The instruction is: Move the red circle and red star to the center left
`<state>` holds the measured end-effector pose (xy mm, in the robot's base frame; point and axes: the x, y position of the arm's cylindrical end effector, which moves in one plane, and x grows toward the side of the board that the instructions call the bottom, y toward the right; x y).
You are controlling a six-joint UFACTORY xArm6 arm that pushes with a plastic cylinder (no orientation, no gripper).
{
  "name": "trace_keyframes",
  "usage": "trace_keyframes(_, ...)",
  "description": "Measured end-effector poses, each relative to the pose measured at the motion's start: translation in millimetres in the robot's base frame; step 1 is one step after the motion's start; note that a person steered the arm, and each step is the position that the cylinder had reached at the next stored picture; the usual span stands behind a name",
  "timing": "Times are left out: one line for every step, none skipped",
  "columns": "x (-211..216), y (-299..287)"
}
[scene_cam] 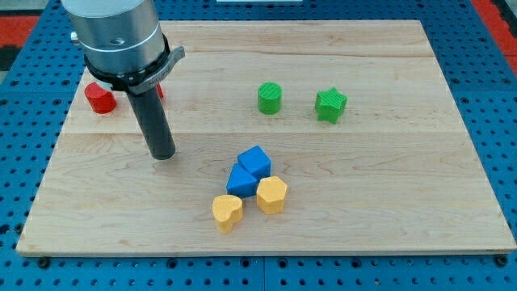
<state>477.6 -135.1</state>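
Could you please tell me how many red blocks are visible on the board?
2: a red circle block near the view's top left, and another red block, mostly hidden behind the arm, just to its right. More might be hidden.

Tip left of block cluster

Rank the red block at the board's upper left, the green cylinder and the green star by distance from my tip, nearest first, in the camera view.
From my tip:
1. Red block, up and toward the view's left, beside the arm.
2. Green cylinder, up and toward the view's right.
3. Green star, farther right again, beyond the cylinder.
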Motion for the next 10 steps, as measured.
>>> trace_keyframes(-10.3, -0.6)
trace_keyframes(-20.5, -0.6)
trace_keyframes(-22.3, 4.1)
trace_keyframes(-60.9, 26.1)
trace_keyframes(-78.0, 28.8)
trace_keyframes(-85.0, 61.3)
trace_keyframes(-98.4, 57.0)
trace_keyframes(-118.5, 6.8)
trace_keyframes(-121.5, -46.6)
trace_keyframes(-138.2, -52.5)
